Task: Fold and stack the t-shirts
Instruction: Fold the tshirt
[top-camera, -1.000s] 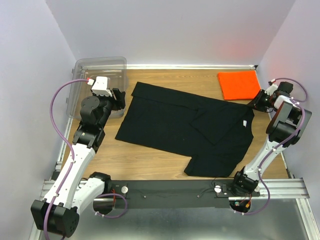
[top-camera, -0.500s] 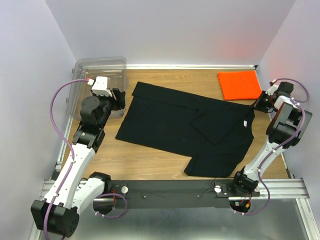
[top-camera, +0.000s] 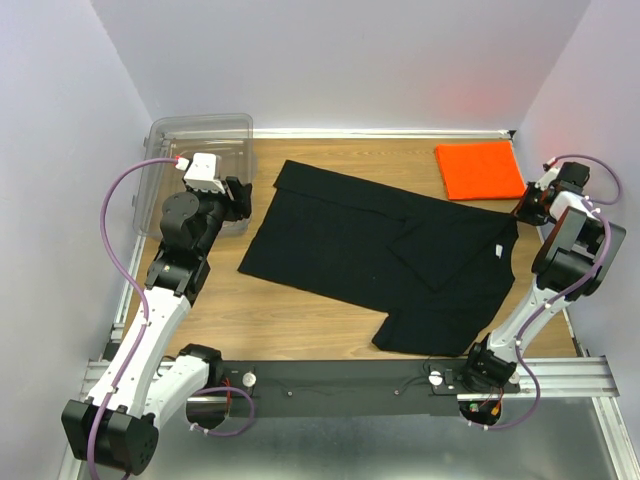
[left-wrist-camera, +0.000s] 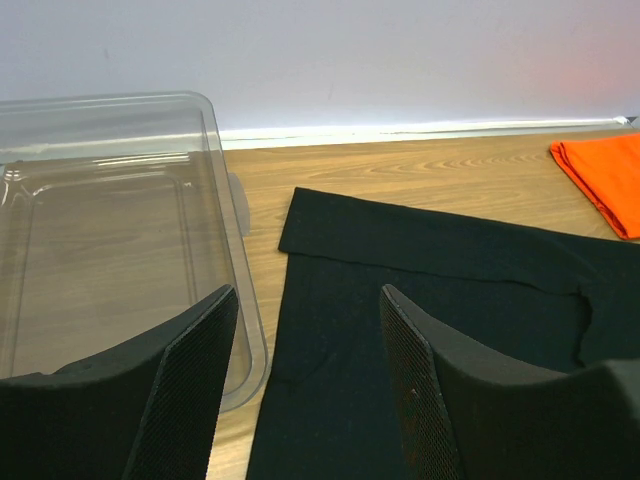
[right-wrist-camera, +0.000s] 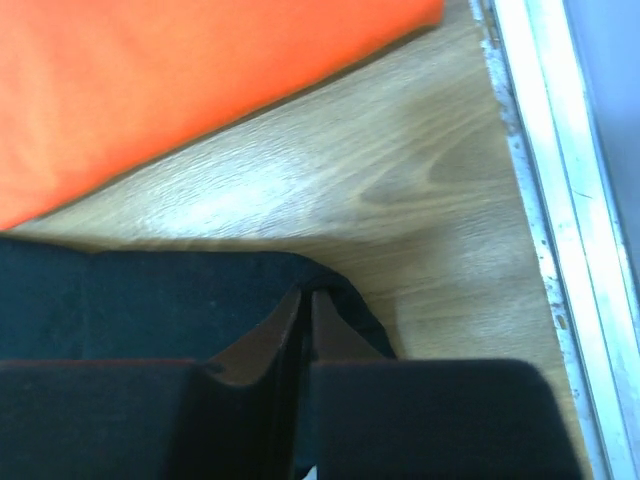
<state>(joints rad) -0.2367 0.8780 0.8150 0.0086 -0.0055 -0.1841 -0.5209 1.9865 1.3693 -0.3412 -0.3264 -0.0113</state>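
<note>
The black t-shirt (top-camera: 380, 250) lies spread on the wooden table, one sleeve folded in over its middle. My right gripper (top-camera: 527, 207) is at the shirt's far right corner, shut on the cloth edge (right-wrist-camera: 150, 300); in the right wrist view the fabric bunches between the jaws (right-wrist-camera: 307, 292). The orange t-shirt (top-camera: 478, 168) lies folded at the back right, just beyond that corner (right-wrist-camera: 150, 80). My left gripper (top-camera: 240, 198) hovers open over the plastic bin's right edge, nothing between its fingers (left-wrist-camera: 190, 380).
A clear plastic bin (top-camera: 200, 130) stands at the back left, partly below the left gripper (left-wrist-camera: 100, 200). A metal rail (right-wrist-camera: 545, 150) runs along the table's right edge close to the right gripper. Walls enclose the table on three sides.
The right gripper has shut on the black shirt's corner and drawn it rightward; the whole shirt has slid a little to the right. The left arm has not moved.
</note>
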